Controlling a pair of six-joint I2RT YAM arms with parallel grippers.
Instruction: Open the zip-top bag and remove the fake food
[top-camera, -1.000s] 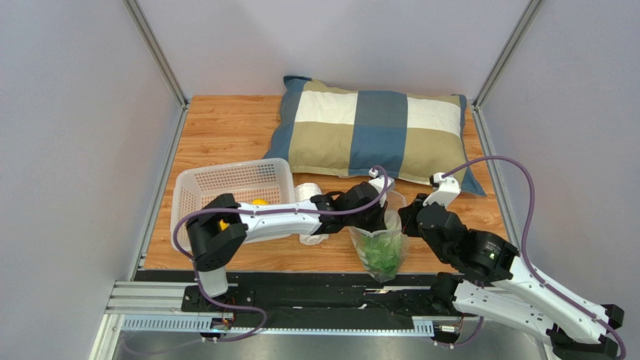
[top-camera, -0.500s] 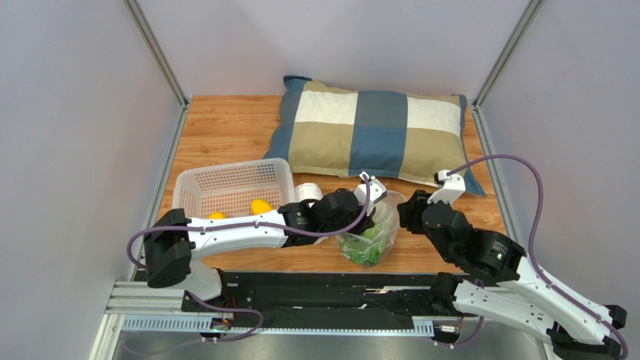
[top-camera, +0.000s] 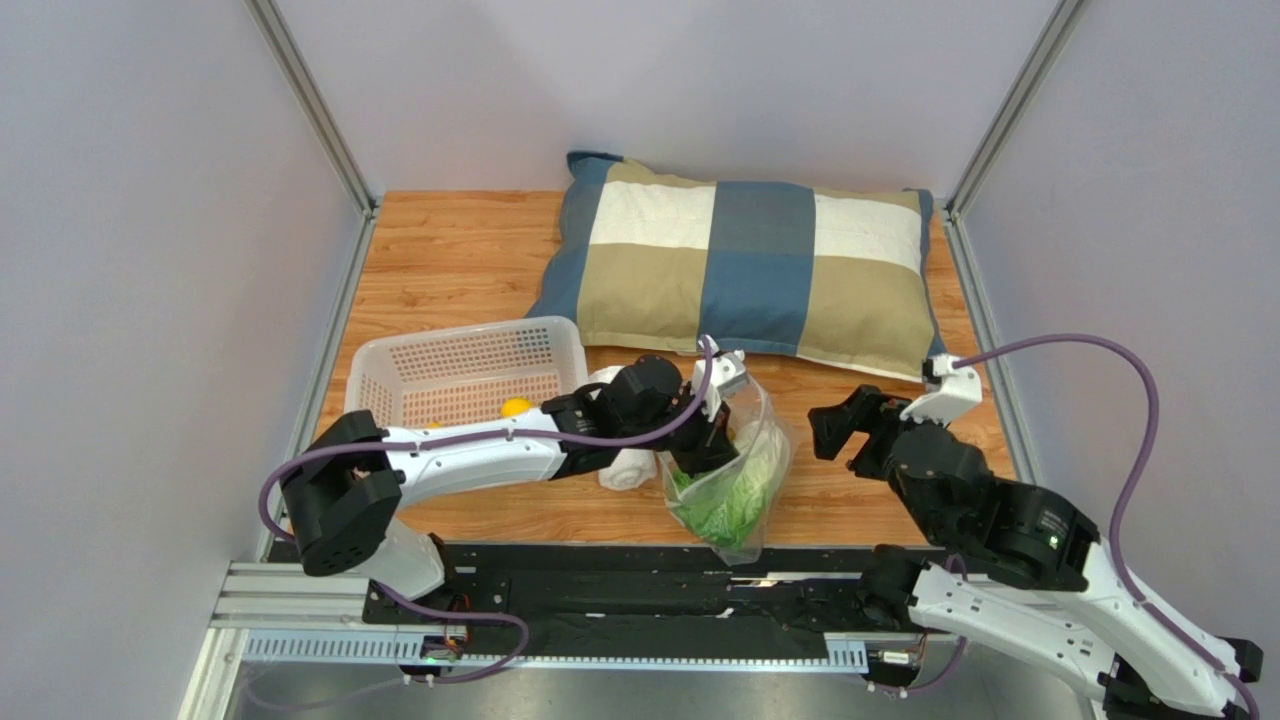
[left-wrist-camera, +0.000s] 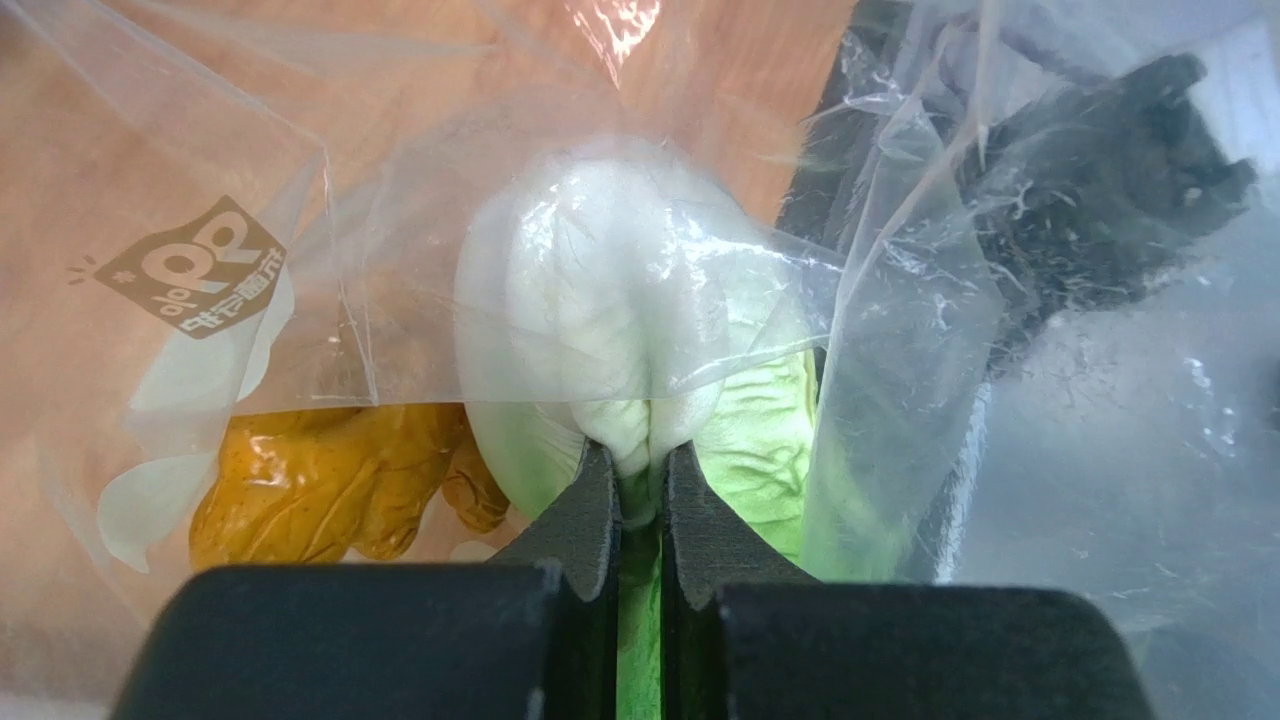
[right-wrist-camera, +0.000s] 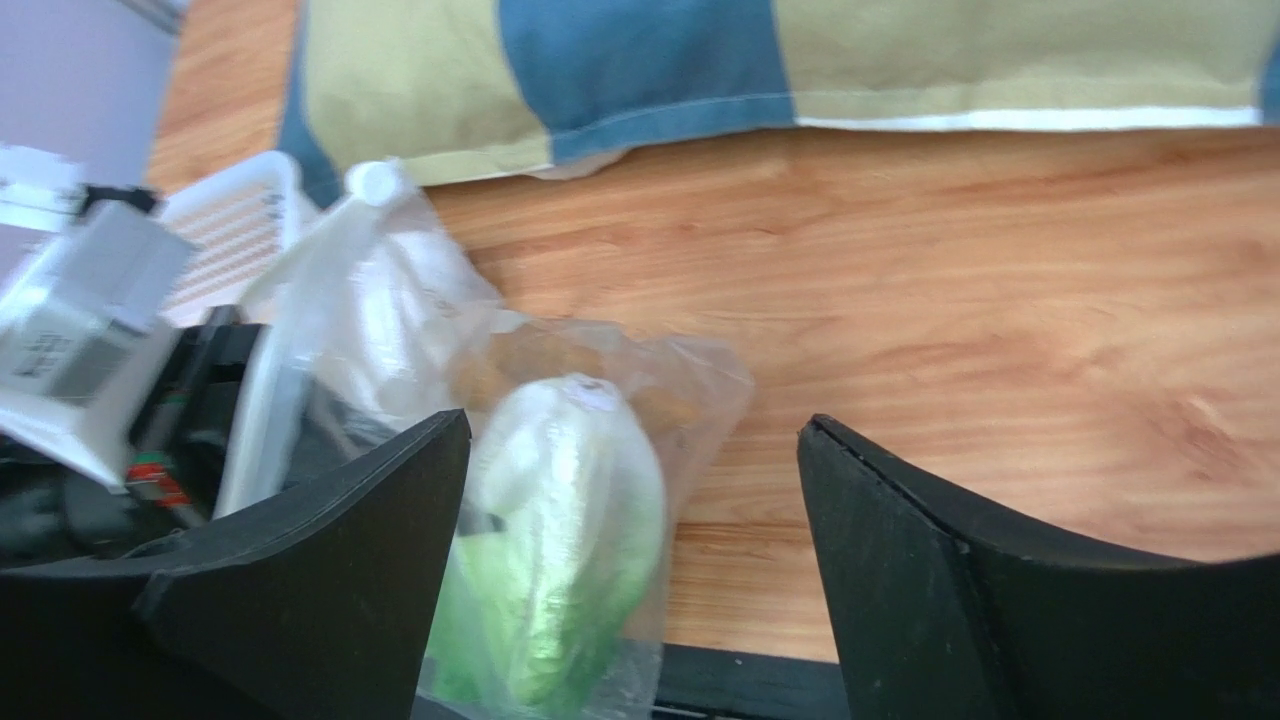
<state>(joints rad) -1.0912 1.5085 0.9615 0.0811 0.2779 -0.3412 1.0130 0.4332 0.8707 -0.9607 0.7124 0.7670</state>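
With the left gripper (left-wrist-camera: 642, 455) pinched shut on the film of the zip-top bag (top-camera: 739, 450) — at the middle of the tabletop's (top-camera: 451, 255) near edge, cabbage (top-camera: 733, 503) inside — and the right gripper (top-camera: 845, 432) gaping well clear, that lone hold may slip, or drag bag and cabbage along together.

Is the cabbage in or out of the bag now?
In. The cabbage sits inside the zip-top bag, plastic around it in every view.
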